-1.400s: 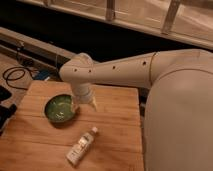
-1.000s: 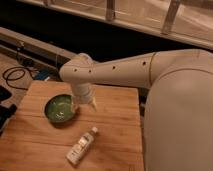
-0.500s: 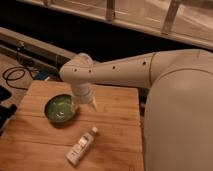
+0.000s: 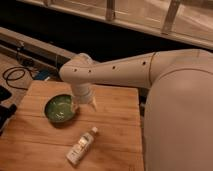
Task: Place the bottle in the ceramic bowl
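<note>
The green ceramic bowl [image 4: 61, 108] sits on the left part of the wooden table [image 4: 115, 115]. It looks empty. The small clear bottle [image 4: 82, 146] lies on its side on the table in front of the bowl, to its right, with its white cap pointing to the back right. My gripper [image 4: 86, 103] hangs from the white arm, well above the table at the bowl's right rim. It is well behind the bottle and holds nothing that I can see.
My white arm [image 4: 150, 75] and body fill the right side and overhang the table's right edge. A black cable [image 4: 15, 75] lies on the floor at the left. A long ledge [image 4: 35, 45] runs behind the table.
</note>
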Controlling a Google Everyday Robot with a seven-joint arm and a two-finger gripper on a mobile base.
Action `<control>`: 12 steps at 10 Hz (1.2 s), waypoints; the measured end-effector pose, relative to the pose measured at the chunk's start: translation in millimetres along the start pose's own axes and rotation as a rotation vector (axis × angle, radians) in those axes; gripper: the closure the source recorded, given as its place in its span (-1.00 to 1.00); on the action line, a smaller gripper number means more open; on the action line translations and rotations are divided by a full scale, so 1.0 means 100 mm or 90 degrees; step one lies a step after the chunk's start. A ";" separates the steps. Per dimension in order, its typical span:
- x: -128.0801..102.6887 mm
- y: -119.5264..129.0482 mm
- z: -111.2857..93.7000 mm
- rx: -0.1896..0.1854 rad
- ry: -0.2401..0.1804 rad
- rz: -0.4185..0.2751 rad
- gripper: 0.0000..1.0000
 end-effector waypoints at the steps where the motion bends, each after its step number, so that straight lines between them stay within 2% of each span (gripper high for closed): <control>1: 0.00 0.00 0.00 0.000 0.000 0.000 -0.30; 4: 0.01 -0.01 0.00 0.003 -0.006 -0.003 -0.30; 5: 0.05 -0.02 0.02 0.008 -0.017 -0.006 -0.30; 6: 0.16 -0.05 0.11 0.003 -0.024 -0.002 -0.30; 8: 0.29 -0.17 0.42 0.002 -0.022 0.022 -0.30; 11: 0.52 -0.34 1.01 0.007 -0.018 0.062 -0.30; 12: 0.53 -0.34 1.10 0.009 -0.021 0.065 -0.30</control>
